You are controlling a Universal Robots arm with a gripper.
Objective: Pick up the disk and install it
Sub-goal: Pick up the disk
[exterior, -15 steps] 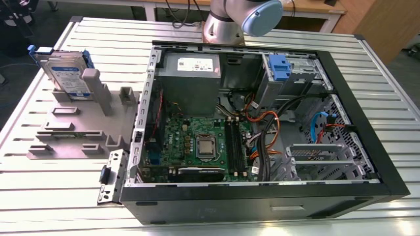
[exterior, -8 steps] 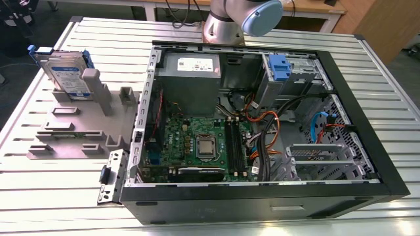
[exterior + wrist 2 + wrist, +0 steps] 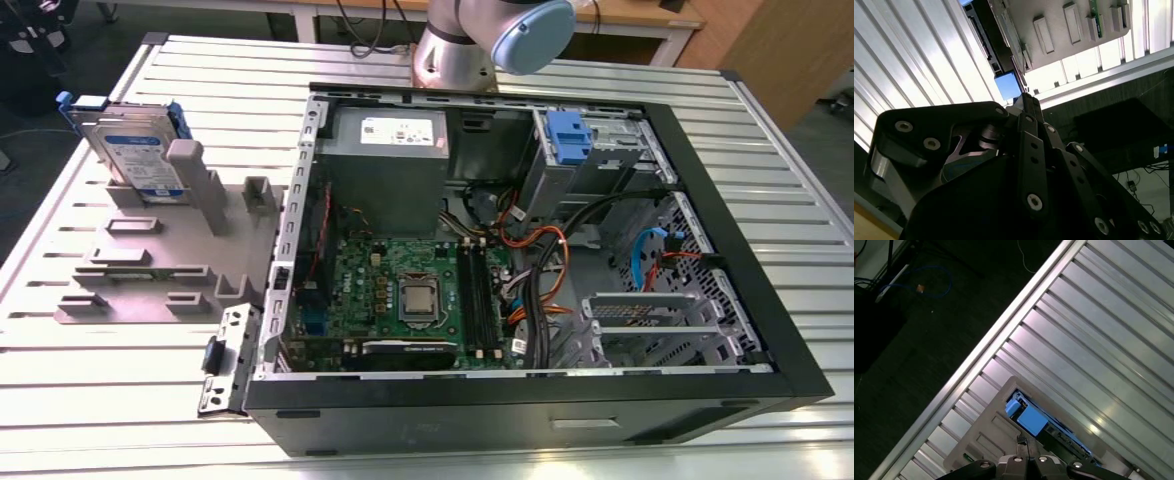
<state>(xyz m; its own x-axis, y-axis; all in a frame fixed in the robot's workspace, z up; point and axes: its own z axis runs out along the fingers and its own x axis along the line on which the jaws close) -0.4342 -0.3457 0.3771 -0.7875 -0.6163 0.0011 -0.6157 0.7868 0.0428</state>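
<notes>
Disk (image 3: pixel 138 150) upright in grey holder (image 3: pixel 187 240) on counter (image 3: pixel 107 390), straight below gripper (image 3: pixel 1023 441) in first wrist view — gripper closed on nothing, clear of disk, open computer case (image 3: pixel 534 410) beside holder

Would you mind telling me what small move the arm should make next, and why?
Probably ease the gripper down toward the disk. In the first wrist view the disk sits just beyond the gripper, apart from it; in the exterior view it stands upright in the grey holder, outside the open computer case, not yet picked up.
</notes>
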